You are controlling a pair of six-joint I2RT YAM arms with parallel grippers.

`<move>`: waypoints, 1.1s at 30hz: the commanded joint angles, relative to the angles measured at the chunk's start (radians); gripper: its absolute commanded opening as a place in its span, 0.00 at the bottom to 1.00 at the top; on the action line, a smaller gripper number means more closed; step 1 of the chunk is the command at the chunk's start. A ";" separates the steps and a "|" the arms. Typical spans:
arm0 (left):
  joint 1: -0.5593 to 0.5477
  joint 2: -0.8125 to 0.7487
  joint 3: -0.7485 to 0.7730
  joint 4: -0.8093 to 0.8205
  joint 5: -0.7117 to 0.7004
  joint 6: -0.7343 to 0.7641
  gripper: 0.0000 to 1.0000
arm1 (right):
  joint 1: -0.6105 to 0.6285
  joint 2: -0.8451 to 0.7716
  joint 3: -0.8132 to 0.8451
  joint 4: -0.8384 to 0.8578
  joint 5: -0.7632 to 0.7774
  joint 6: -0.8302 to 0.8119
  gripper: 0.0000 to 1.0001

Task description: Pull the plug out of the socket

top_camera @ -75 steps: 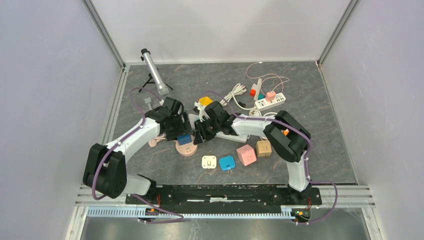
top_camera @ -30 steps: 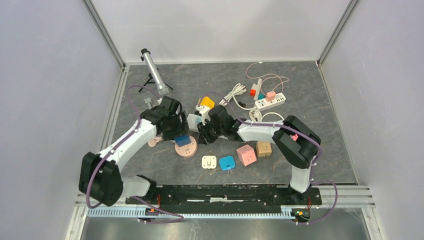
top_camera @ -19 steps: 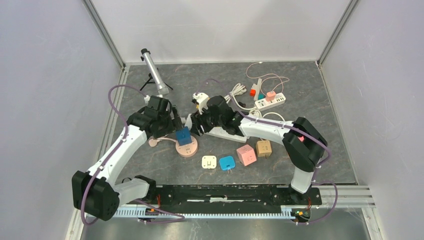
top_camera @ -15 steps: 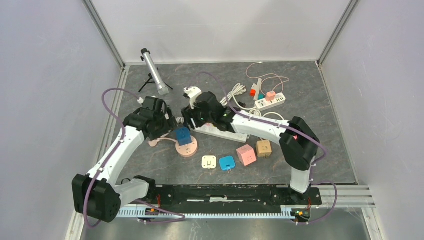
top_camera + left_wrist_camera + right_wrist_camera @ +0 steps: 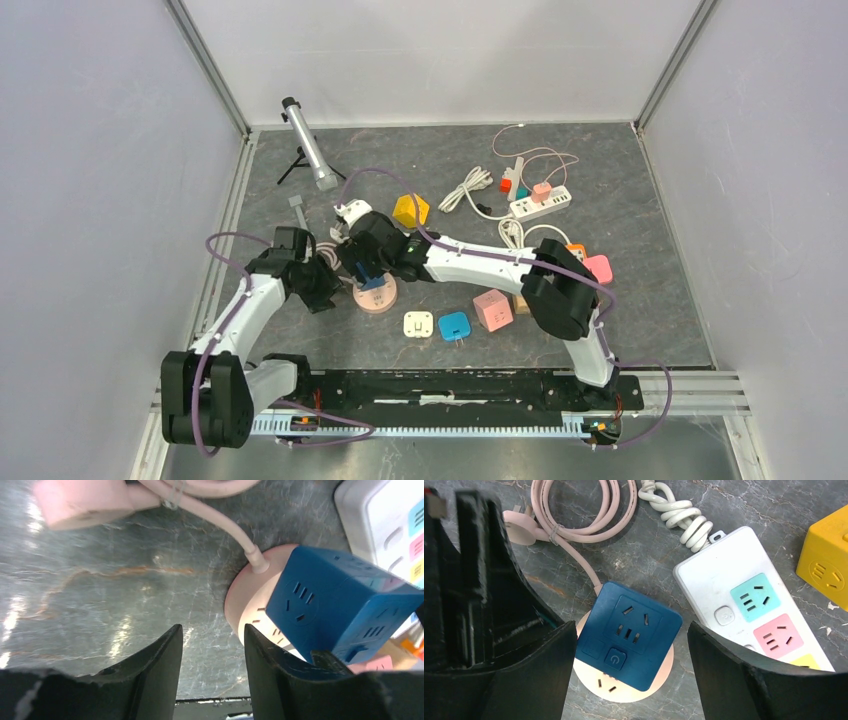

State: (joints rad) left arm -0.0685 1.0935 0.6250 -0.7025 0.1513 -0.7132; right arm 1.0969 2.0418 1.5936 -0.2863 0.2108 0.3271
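A dark blue cube plug (image 5: 372,283) sits plugged into a round pink socket (image 5: 378,300) left of the table's middle. My right gripper (image 5: 631,630) hangs over it, open, one finger on either side of the blue plug (image 5: 629,632) and touching neither side. The pink socket (image 5: 624,690) shows below the cube. My left gripper (image 5: 212,632) is low at the socket's left side, open, with only bare table between its fingers. Its right finger lies close against the socket (image 5: 247,605) rim, below the blue plug (image 5: 340,602).
A white power strip (image 5: 749,605) lies just right of the socket, with a yellow cube (image 5: 410,210) behind it. The socket's pink cord coil (image 5: 579,510) is at the left. White (image 5: 418,323), blue (image 5: 454,325) and pink (image 5: 492,308) adapters lie nearer. A silver tube on a tripod (image 5: 305,150) stands back left.
My right gripper has swung left from the white power strip to over the blue plug and opened. My left gripper has drawn back and down to the socket's left, its jaws narrower.
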 commanded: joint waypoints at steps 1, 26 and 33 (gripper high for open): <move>0.007 0.013 -0.049 0.157 0.181 -0.031 0.55 | -0.010 0.037 0.026 -0.050 0.038 -0.011 0.84; 0.008 0.114 -0.145 0.263 0.161 -0.042 0.40 | -0.001 0.027 0.027 -0.068 0.125 -0.024 0.84; 0.008 0.117 -0.150 0.264 0.154 -0.043 0.35 | -0.001 0.061 0.035 -0.098 0.031 0.017 0.71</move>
State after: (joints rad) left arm -0.0612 1.2079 0.4961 -0.4023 0.3946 -0.7471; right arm 1.0977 2.0766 1.6356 -0.3141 0.2623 0.3302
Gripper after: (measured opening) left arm 0.367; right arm 0.747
